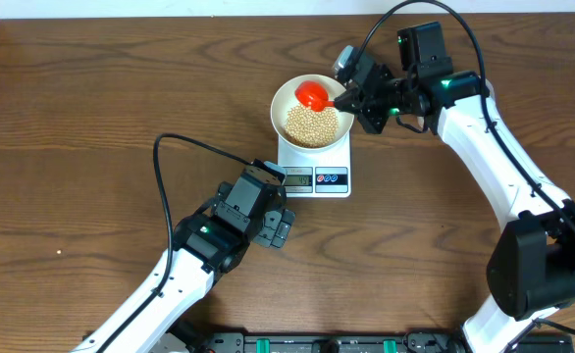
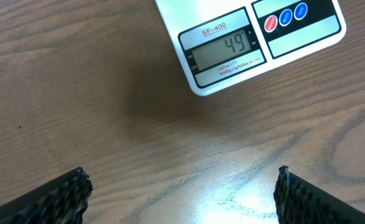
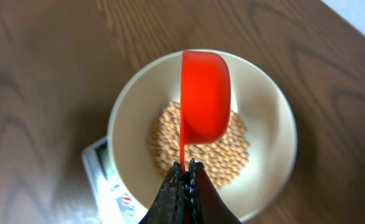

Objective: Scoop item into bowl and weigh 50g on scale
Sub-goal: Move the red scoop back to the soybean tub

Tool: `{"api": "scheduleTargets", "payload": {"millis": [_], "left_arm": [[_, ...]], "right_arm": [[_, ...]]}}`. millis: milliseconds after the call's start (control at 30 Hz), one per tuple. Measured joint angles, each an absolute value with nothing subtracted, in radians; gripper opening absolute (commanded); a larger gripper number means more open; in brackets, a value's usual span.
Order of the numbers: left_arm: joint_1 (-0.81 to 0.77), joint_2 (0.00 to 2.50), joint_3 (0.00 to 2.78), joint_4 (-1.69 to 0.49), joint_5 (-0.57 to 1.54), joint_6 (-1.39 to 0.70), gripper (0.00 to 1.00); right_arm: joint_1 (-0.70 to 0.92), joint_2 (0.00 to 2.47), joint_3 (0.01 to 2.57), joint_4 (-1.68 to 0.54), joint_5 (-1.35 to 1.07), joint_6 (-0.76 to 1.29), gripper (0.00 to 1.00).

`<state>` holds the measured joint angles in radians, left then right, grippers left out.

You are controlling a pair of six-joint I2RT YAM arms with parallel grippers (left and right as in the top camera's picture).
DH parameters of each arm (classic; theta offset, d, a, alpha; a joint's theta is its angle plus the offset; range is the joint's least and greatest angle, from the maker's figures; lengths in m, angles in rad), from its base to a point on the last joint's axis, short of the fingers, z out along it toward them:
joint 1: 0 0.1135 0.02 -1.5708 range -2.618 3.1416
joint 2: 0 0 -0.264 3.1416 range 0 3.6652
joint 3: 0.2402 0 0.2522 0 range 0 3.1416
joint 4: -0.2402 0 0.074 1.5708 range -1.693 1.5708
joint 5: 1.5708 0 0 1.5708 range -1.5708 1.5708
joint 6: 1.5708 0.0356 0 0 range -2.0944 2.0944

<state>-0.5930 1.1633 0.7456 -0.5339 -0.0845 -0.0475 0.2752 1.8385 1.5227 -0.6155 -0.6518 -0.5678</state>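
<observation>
The right end effector (image 3: 184, 169) pinched the red scoop (image 3: 204, 93) tight, just ahead of it, over the beans (image 3: 164, 134) in the bowl (image 3: 266, 106). The scale (image 2: 232, 46) read 49. 1 big shake could drop too many beans, past 50. The left end effector (image 2: 181, 183) gaped wide, holding nothing.

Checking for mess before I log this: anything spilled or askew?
Nothing stands out. The beans lie inside the bowl, which sits on the scale; the right gripper holds the red scoop over it.

Scale (image 2: 170, 14) face: label "SF-400" above display (image 2: 225, 47); display reads "49"; "CAPACITY" under it, rest too small.
</observation>
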Motion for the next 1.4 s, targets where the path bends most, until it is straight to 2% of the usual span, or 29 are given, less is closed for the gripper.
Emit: {"api": "scheduleTargets", "payload": {"millis": [467, 1400], "left_arm": [[-0.593, 1.163, 0.746, -0.534, -0.084, -0.047, 0.96], [-0.593, 1.163, 0.746, -0.534, -0.084, -0.047, 0.96]], "right_arm": [[0.155, 1.839, 1.523, -0.535, -0.851, -0.347, 0.01], [-0.004, 1.839, 1.523, -0.533, -0.974, -0.273, 0.01]]}}
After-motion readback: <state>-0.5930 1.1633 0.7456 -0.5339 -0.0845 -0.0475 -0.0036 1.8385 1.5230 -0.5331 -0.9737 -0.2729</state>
